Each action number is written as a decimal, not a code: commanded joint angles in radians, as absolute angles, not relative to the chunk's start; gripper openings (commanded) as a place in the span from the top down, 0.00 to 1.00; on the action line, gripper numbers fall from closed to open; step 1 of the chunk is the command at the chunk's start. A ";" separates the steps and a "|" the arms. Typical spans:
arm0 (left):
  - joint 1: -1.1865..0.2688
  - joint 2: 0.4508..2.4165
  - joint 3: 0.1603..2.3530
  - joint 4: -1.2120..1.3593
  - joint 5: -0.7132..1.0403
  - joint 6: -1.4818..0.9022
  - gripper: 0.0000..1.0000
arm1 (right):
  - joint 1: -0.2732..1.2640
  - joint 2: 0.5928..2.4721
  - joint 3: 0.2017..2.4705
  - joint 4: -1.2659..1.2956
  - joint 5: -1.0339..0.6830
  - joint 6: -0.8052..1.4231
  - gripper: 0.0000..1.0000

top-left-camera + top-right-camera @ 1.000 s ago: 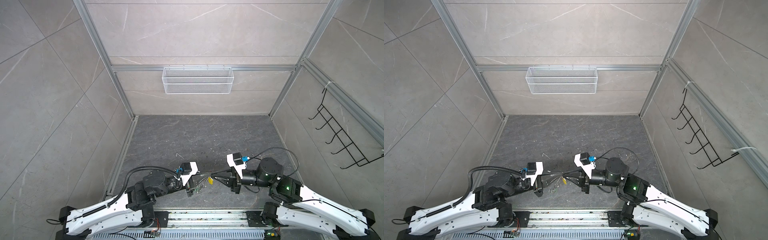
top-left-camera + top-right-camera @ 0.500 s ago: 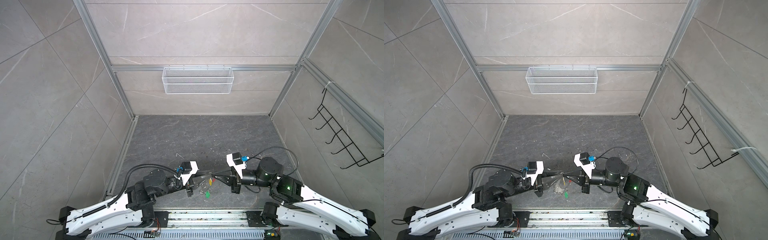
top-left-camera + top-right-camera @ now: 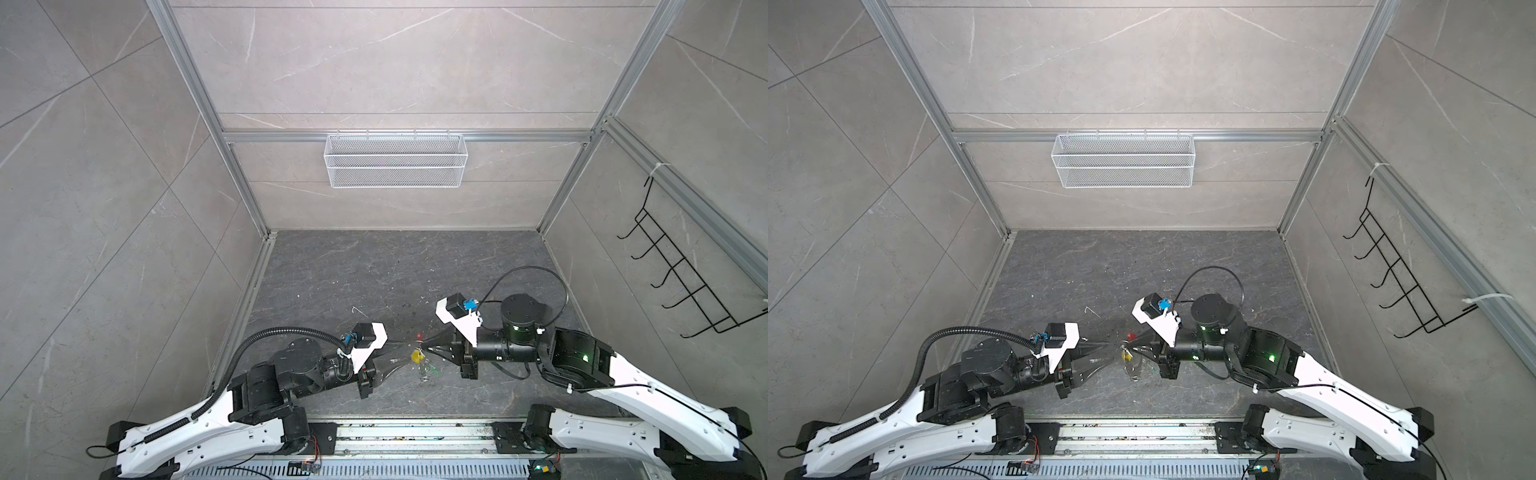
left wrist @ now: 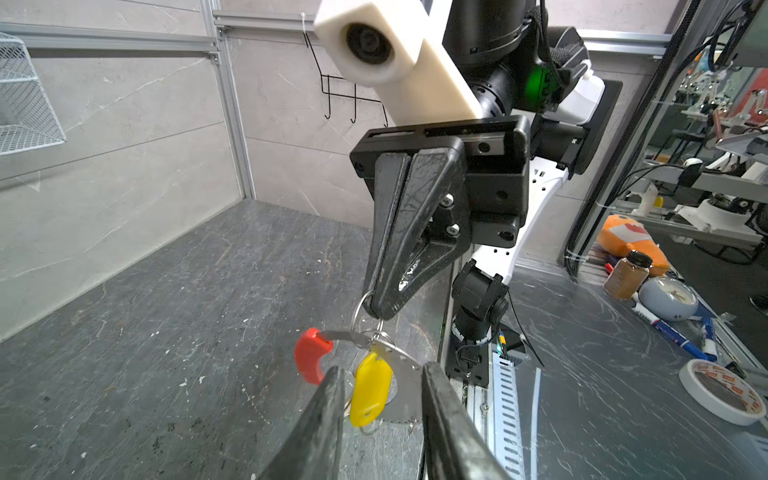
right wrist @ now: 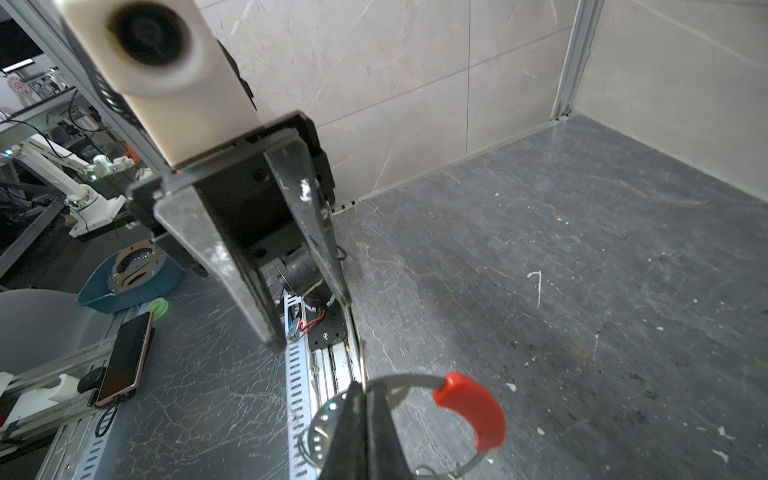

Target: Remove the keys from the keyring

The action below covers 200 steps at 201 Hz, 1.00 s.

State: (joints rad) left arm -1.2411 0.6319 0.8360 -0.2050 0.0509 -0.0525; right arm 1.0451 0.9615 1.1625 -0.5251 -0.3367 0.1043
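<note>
A grey hoop with a red sleeve (image 4: 311,355) hangs in the air from the keyring, a small silver split ring (image 4: 358,309). My right gripper (image 4: 376,309) is shut on that ring; its tips (image 5: 365,388) meet just beside the sleeve (image 5: 473,409). The yellow key (image 4: 371,388) dangles from the keyring between the fingers of my open left gripper (image 4: 382,374), touching neither. In both top views the grippers (image 3: 401,352) (image 3: 423,344) face each other over the floor's front. A pale green key (image 3: 429,369) hangs lowest.
A white wire basket (image 3: 395,160) hangs on the back wall and a black hook rack (image 3: 685,282) on the right wall. The metal rail (image 3: 415,432) runs along the front edge. A tape roll (image 4: 723,390) and a phone (image 5: 124,357) lie outside the cell.
My left gripper has opened and let go of the keys, which dropped to hang below the right gripper. The right gripper has closed fully.
</note>
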 commanded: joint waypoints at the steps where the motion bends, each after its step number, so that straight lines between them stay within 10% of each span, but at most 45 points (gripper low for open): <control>1: -1.240 0.646 0.885 -0.266 0.055 -0.032 0.70 | 1.047 0.990 1.236 -0.656 -0.351 0.063 1.00; 200: -1.236 0.743 0.923 -0.291 0.178 -0.017 0.80 | 1.048 1.085 1.353 -0.836 -0.488 -0.012 1.00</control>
